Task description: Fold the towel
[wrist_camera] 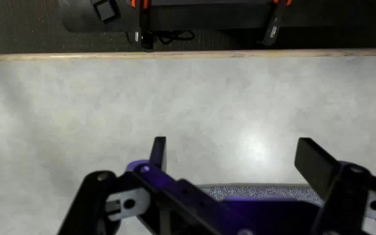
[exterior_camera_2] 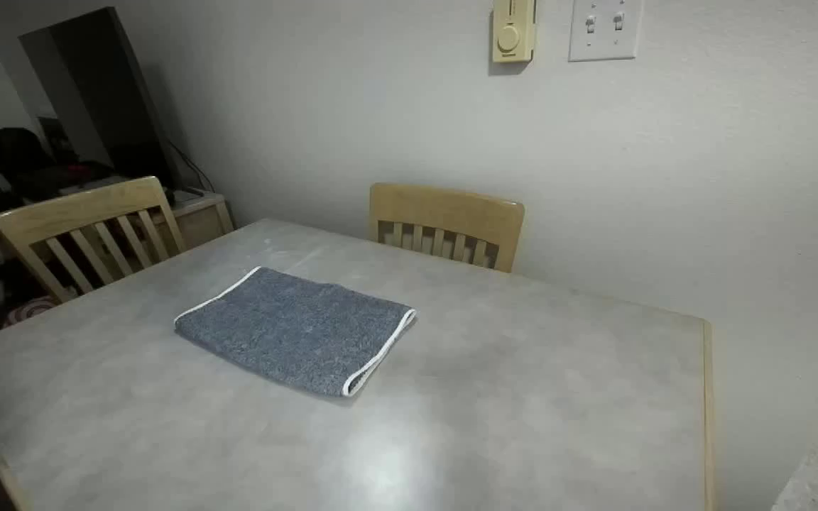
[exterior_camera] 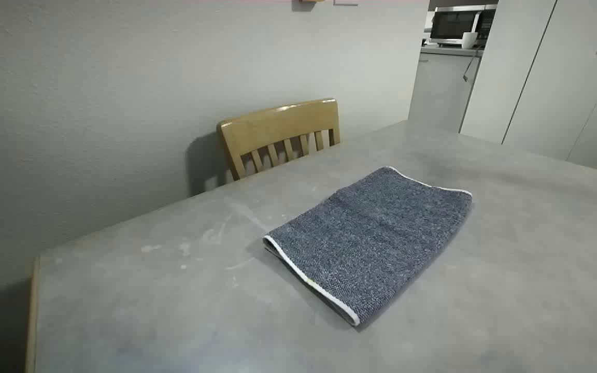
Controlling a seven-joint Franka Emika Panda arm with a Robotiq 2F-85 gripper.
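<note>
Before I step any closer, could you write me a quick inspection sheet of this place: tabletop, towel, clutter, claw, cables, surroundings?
Surface: grey tabletop with pale marks in an exterior view.
Towel: blue-grey, white-edged, lying on the tabletop, apparently folded over.
Clutter: off the tabletop, a white cup by a microwave.
Claw: open in the wrist view, gripping nothing.
Cables: a black cable loops past the tabletop's edge.
Surroundings: two wooden chairs, a thermostat and a light-switch plate.

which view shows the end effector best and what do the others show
The wrist view: the end effector spans its lower part, close up, with both fingers visible and set wide apart. Neither exterior view clearly shows any of it.
</note>
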